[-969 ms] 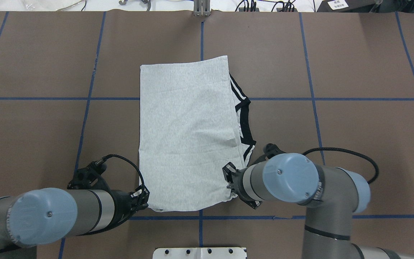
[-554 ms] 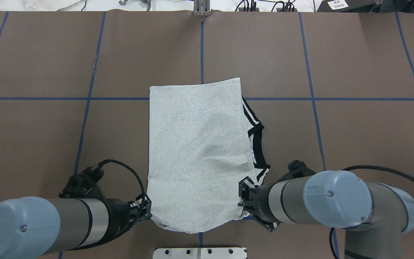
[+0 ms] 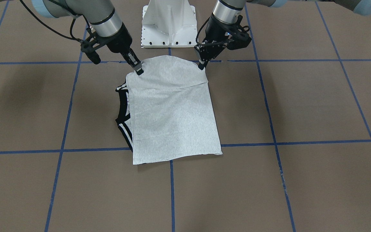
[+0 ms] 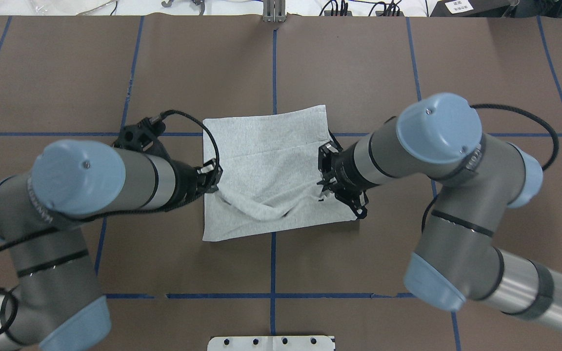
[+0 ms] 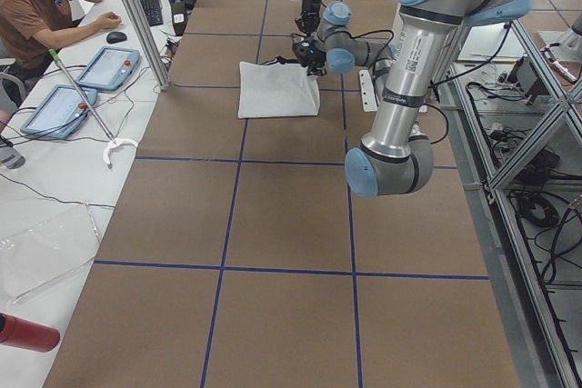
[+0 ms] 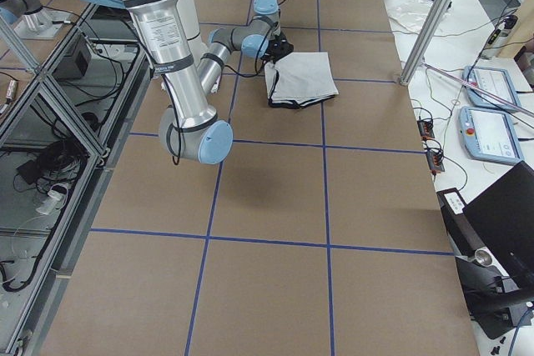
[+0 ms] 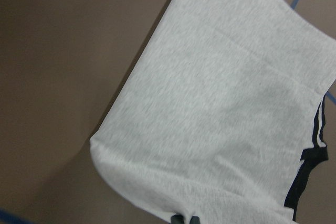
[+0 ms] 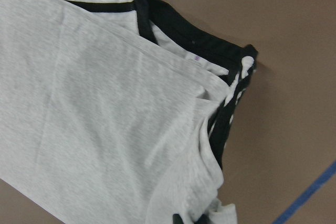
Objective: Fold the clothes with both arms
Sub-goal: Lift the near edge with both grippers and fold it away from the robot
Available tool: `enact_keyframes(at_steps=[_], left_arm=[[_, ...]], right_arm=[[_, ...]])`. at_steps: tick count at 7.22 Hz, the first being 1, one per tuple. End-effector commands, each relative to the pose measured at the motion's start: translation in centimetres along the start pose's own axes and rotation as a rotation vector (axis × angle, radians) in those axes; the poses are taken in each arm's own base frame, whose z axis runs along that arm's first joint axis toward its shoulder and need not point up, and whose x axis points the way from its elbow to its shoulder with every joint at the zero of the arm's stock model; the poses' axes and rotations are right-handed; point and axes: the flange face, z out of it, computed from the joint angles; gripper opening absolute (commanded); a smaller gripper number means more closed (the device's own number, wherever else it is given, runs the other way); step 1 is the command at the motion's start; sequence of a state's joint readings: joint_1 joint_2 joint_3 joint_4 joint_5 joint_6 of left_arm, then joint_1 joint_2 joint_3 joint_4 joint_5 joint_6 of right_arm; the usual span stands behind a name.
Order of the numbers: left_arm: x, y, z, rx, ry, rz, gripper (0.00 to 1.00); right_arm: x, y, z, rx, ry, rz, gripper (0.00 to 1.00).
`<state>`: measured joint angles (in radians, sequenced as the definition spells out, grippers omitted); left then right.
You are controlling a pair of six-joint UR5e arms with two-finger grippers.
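Pinching the robot-side edge of the light heather-grey short-sleeved T-shirt (image 4: 266,146) at its two corners, the left black two-finger gripper (image 4: 214,185) and the right black two-finger gripper (image 4: 323,187) are both clamped on cloth, as you can check in the overhead view. The held edge is lifted off the brown table (image 4: 359,63) and sags in a loose curve between the two grippers. In that view it hangs over the garment's middle. The far part of the T-shirt lies flat, with its far edge just past a blue tape line (image 4: 66,133).

From your side of the table, in the front-facing view, the raised edge arches from one pair of fingertips to the other. It sits just in front of the white pedestal base (image 3: 169,22). The black collar and black-and-white striped cuffs (image 3: 122,111) poke out along the garment's side below the right gripper. Each wrist camera looks down on grey fabric that runs up to its own closed fingertips at the bottom of the frame.
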<state>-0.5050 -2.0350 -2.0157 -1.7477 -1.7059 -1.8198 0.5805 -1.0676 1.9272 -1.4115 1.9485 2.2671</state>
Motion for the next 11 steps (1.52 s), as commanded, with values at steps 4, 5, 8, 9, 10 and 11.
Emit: enact_keyframes(at_steps=[4, 5, 8, 9, 10, 11], left_arm=[[0.6, -14.3, 12.4, 0.151, 0.004, 0.066, 0.27], [0.7, -18.2, 13.6, 0.191, 0.0, 0.14, 0.51], [0.4, -23.8, 11.4, 0.254, -0.003, 0.213, 0.58], [0.2, -23.9, 11.2, 0.252, -0.012, 0.294, 0.58], [-0.7, -24.4, 10.5, 0.193, -0.027, 0.439, 0.59], [-3.4, -26.4, 8.3, 0.153, -0.037, 0.574, 0.61]], right_arm=[[-9.7, -6.7, 9.5, 0.084, -0.001, -0.069, 0.99], [-13.6, -10.3, 10.3, 0.1, -0.042, -0.176, 1.0], [-18.6, -26.0, 3.6, 0.075, 0.029, -0.388, 1.0], [-17.4, -27.6, 4.2, 0.081, 0.048, -0.454, 1.0], [-16.2, -31.0, 3.3, 0.105, 0.067, -0.528, 1.0], [-14.0, -35.5, 2.2, 0.13, 0.091, -0.605, 1.0]])
